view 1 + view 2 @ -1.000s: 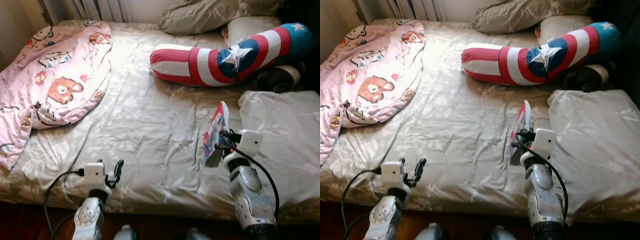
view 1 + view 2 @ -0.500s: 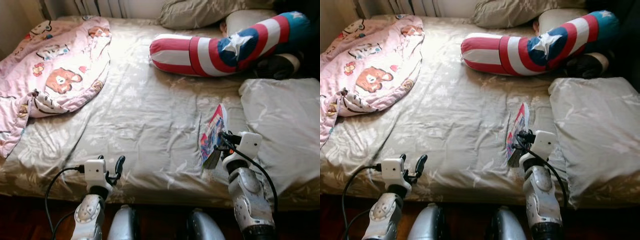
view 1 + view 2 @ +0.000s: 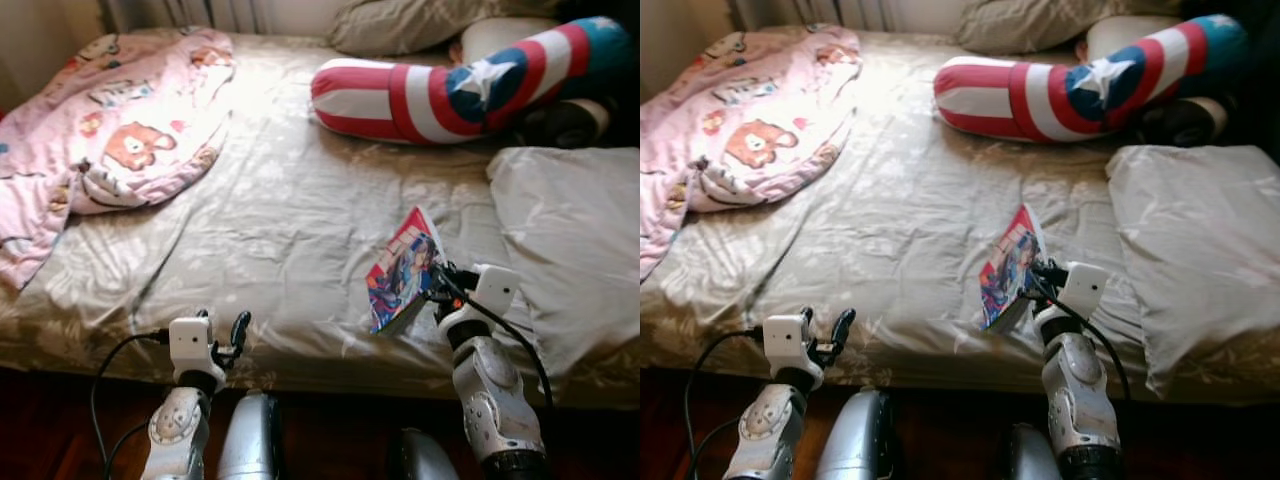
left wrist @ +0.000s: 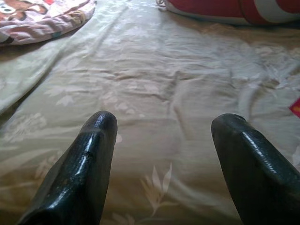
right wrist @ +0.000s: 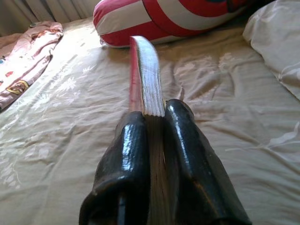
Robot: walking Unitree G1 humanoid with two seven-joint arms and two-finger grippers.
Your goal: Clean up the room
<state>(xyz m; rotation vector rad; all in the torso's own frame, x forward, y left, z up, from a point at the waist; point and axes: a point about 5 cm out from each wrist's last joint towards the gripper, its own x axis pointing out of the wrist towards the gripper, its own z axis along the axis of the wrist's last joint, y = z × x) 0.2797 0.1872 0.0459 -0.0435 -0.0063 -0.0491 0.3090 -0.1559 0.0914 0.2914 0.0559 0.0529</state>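
Bed [image 3: 290, 230] taken as the landmark, covered in a pale gold leaf-print sheet. Right gripper [image 3: 432, 290] is raised over the bed's near edge, toward the right side, its two black fingers [image 5: 133, 164] pressed together on the lower edge of a thin book [image 3: 402, 283]. The book is clear of the sheet, standing up out of the grip and tilted, its colourful illustrated cover turned toward the bed's left half; in the right wrist view its page edge [image 5: 150, 89] runs straight out from between the fingertips, red cover to one side. Left gripper [image 3: 232, 335] hangs at the near edge of the bed, left of centre, fingers [image 4: 89, 159] spread apart with nothing between them, bare sheet ahead. A pink blanket [image 3: 120, 140] with cartoon bears lies bunched over the bed's far left corner and drapes down the left side. A long red, white and blue bolster [image 3: 470, 90] with a white star lies across the far right of the bed. A beige pillow [image 3: 575, 230] sits on the right side, just beside the held book; another pillow [image 3: 420, 22] lies at the head of the bed. Dark wood floor [image 3: 60, 440] shows below the bed's near edge.
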